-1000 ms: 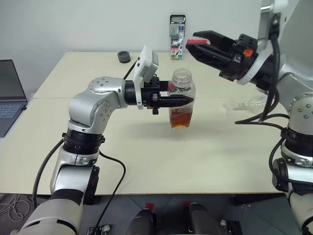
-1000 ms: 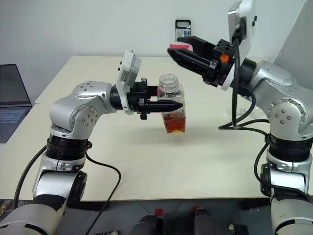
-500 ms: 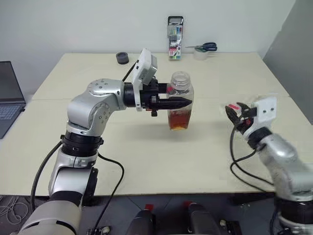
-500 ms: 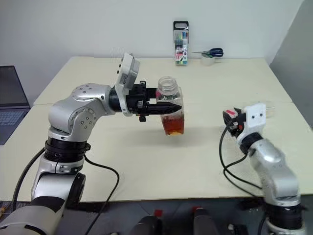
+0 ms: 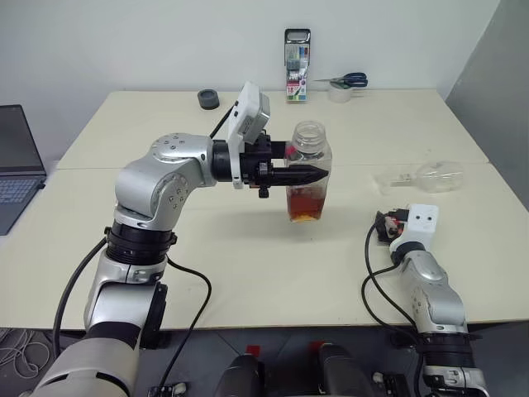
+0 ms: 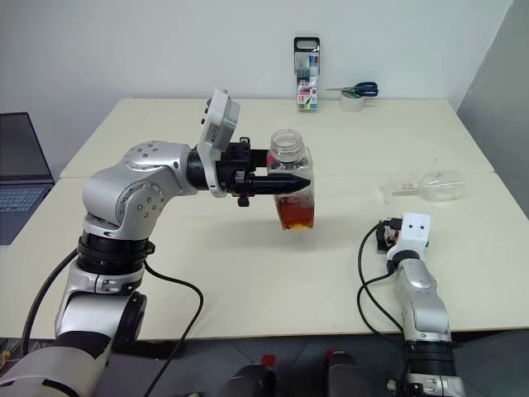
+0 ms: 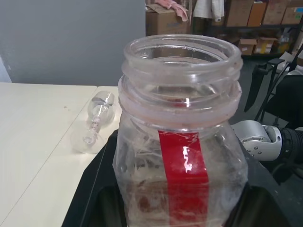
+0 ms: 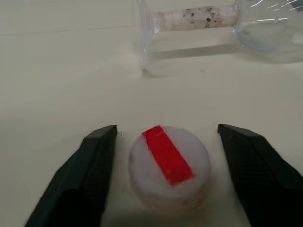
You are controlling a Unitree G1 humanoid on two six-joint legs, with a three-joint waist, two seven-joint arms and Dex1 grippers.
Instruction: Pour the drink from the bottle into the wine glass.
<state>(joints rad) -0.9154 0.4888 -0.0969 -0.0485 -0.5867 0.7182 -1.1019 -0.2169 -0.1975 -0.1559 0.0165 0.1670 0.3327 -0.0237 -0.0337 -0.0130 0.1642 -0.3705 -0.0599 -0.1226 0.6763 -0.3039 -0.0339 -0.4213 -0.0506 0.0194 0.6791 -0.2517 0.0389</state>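
One bottle (image 5: 308,172) upright, wine glass (image 5: 417,177) lying sideways

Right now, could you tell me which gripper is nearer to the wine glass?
The right gripper: open around the cap on the table, just short of the wine glass, which lies on its side. The left gripper holds the bottle raised, farther away.

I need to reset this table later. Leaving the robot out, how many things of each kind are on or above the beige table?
bottle, uncapped: 1
wine glass, lying on its side: 1
cap: 1
marker pack: 1
scissors: 1
pale round item under the scissors: 1
small black round item: 1
Total: 7
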